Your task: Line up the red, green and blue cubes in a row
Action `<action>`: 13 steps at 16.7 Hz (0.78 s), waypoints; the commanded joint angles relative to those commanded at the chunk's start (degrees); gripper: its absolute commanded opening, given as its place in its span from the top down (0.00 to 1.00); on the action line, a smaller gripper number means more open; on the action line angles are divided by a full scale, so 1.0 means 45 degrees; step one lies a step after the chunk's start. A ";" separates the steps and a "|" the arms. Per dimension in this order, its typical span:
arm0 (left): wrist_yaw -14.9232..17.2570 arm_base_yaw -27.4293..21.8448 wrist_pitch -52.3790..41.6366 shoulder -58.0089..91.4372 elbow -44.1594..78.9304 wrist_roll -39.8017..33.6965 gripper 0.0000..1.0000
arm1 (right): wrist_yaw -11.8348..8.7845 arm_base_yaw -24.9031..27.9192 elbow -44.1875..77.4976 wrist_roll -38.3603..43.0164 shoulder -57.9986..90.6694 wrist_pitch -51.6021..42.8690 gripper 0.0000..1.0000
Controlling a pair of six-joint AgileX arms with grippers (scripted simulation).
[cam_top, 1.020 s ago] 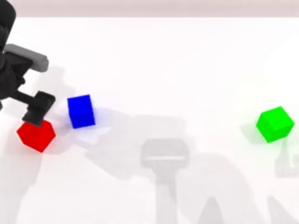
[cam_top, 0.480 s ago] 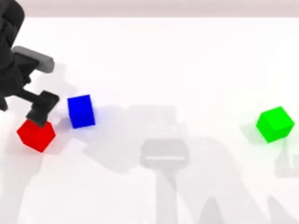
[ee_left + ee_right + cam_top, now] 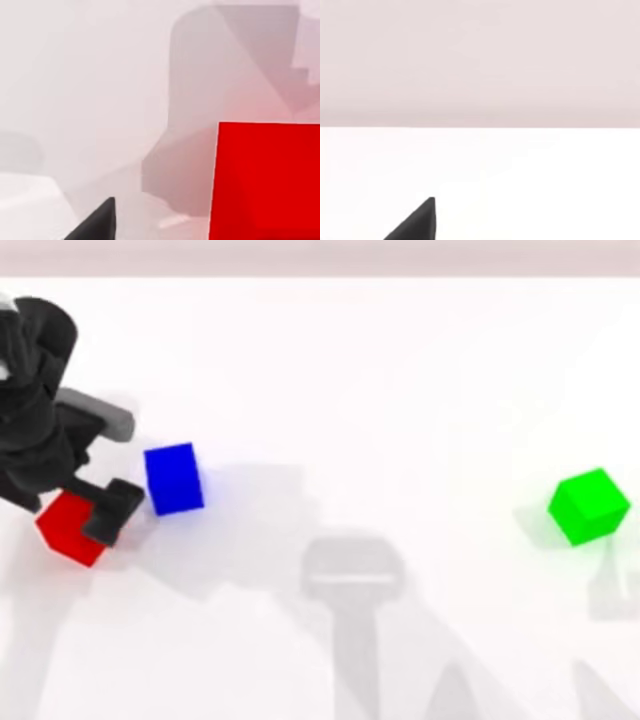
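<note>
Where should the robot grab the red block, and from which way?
Best from above, I think: the red cube sits flat on the table, so its two opposite upright sides suit the left gripper hanging over it. The blue cube stands apart, leaving room.

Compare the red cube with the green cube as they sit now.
The red cube sits at the table's left, partly covered by the left gripper; the green cube sits far right, alone and fully visible. The red has the blue cube close by; the green has no neighbour. Both look equal-sized.
</note>
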 joint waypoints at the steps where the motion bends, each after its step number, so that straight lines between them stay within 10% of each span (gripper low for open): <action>1: 0.0002 -0.0003 0.0432 0.0198 -0.0264 0.0007 0.00 | 0.0000 0.0000 0.0000 0.0000 0.0000 0.0000 0.00; 7: 0.0003 -0.0002 0.0929 0.0462 -0.0591 0.0013 0.00 | 0.0000 0.0000 0.0000 0.0000 0.0000 0.0000 0.00; 13: 0.0003 -0.0002 0.0929 0.0462 -0.0591 0.0013 0.45 | 0.0000 0.0000 0.0000 0.0000 0.0000 0.0000 0.00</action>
